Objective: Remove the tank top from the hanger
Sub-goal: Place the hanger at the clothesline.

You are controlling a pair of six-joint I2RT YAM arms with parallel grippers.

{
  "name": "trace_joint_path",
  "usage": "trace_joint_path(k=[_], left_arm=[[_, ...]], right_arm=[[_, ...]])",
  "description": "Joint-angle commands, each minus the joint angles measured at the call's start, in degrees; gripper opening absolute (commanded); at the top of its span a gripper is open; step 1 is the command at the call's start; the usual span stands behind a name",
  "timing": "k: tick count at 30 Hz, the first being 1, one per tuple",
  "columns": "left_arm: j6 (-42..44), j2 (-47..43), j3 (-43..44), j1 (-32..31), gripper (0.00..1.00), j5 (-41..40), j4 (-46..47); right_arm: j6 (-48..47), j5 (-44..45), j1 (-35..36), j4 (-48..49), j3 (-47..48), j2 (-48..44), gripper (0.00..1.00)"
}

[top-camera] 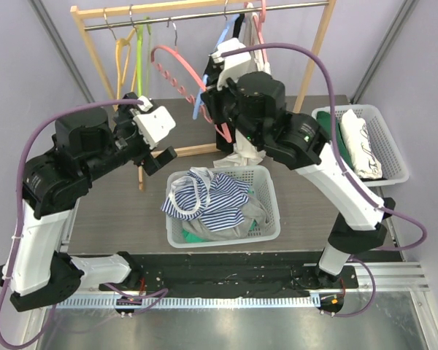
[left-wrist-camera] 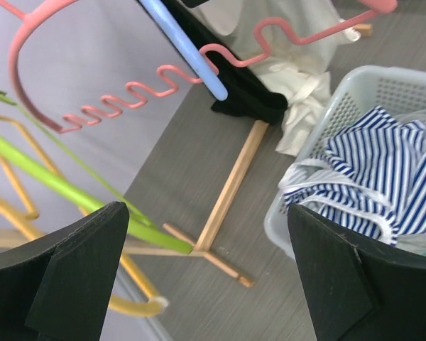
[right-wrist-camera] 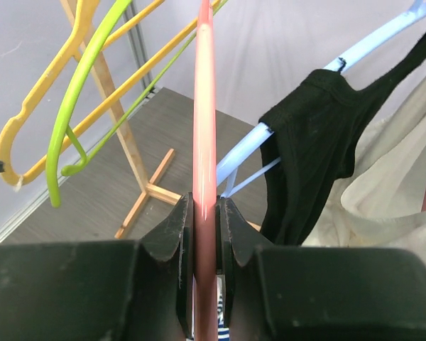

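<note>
Black tank top (right-wrist-camera: 312, 156) of soft knit hangs by its straps on a light blue plastic hanger (right-wrist-camera: 383, 39), just beside a cream garment (right-wrist-camera: 383, 192), up at the wooden clothes rack (top-camera: 204, 9). The right gripper (right-wrist-camera: 205, 213) has its fingers pinched narrowly on the thin edge of a pink wavy plastic hanger (right-wrist-camera: 205, 142). The left gripper (left-wrist-camera: 206, 241) hangs with its fingers spread wide and holding nothing, near a white plastic basket (top-camera: 270, 182) that holds a blue-and-white striped garment (top-camera: 219, 197).
</note>
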Motion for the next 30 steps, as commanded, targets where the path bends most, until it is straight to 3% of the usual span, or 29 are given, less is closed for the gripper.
trace_joint_path(k=[1, 7, 12, 19, 23, 26, 30], left_arm=[[3.4, -2.0, -2.6, 1.3, 1.00, -6.2, 1.5], [3.4, -4.9, -4.5, 3.5, 0.97, -8.0, 1.3], [4.4, -6.8, -5.2, 4.2, 0.97, -9.4, 1.0], [4.9, -6.3, -5.2, 4.6, 0.97, -10.7, 1.6], [4.6, -5.6, -3.6, 4.7, 0.98, -10.5, 1.6], [4.4, -5.2, -3.7, 5.1, 0.98, -9.7, 1.6], [3.9, -4.5, -3.2, 5.4, 0.98, -9.6, 2.1]], right_arm=[[-4.2, 10.2, 2.9, 5.9, 6.4, 0.7, 0.01], [-4.9, 13.8, 6.7, 8.9, 5.4, 1.3, 0.01], [-4.8, 21.4, 11.8, 5.5, 4.9, -0.9, 0.01], [3.4, 24.5, 16.6, -0.3, -11.1, -11.8, 0.01], [8.5, 23.8, 16.6, 2.4, -26.4, -20.9, 0.01], [9.8, 21.5, 16.6, 4.0, -29.7, -23.2, 0.01], [9.3, 19.5, 16.7, 5.3, -27.3, -22.7, 0.01]])
